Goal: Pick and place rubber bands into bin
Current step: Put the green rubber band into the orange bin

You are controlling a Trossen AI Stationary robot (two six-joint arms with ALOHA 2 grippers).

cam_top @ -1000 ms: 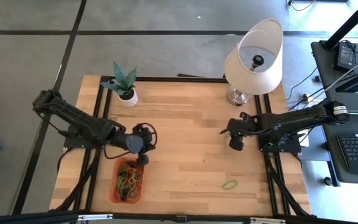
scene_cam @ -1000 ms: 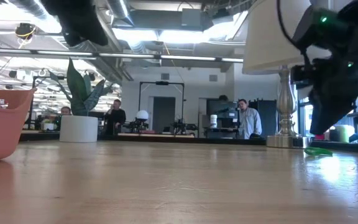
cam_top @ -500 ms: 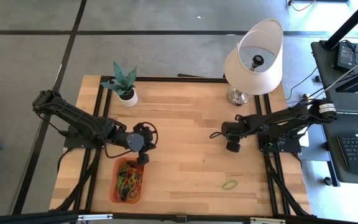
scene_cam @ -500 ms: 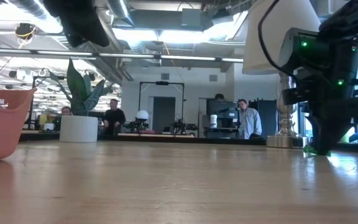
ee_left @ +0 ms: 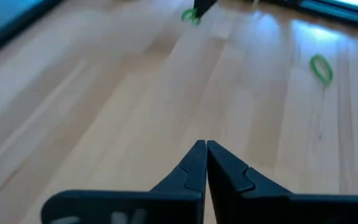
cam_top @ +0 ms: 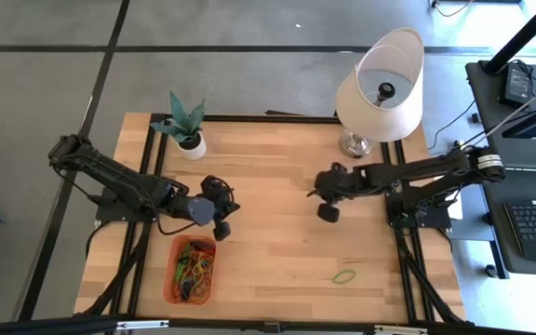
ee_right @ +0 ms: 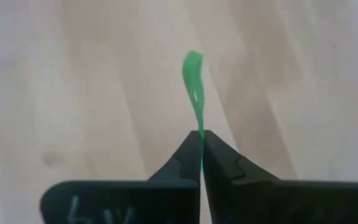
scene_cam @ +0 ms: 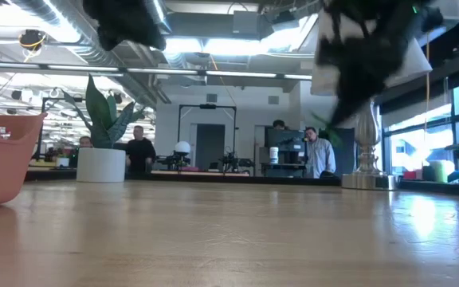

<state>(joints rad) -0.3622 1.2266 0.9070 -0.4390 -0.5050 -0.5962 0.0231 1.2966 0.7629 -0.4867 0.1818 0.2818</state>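
Jaws of right gripper (ee_right: 201,134) pressed together on a green rubber band (ee_right: 194,87), pinched at one end, rest of loop standing out beyond the tips. A second ago spread wide and farther toward the lamp side; since then closed and shifted inward, now over mid-surface (cam_top: 277,177) in the high view (cam_top: 316,194). Low view shows this arm only as a dark blur, off the wood.

Jaws of left gripper (ee_left: 206,144) shut tight, nothing between them. Moved slightly away from the bin (cam_top: 171,279) compared with a second ago; now just past its far end (cam_top: 220,228), toward the plant.

Second green rubber band (cam_top: 344,276) flat on the surface near the front edge, well apart from both grippers, same spot as before. Seen too in left wrist view (ee_left: 321,67).

Bin at front left corner, holding a tangled heap of rubber bands (cam_top: 194,270): green, yellow, orange, red, dark. Contents unchanged.

Potted plant (cam_top: 187,126) at back left, lamp (cam_top: 381,88) at back right, neither shifted.
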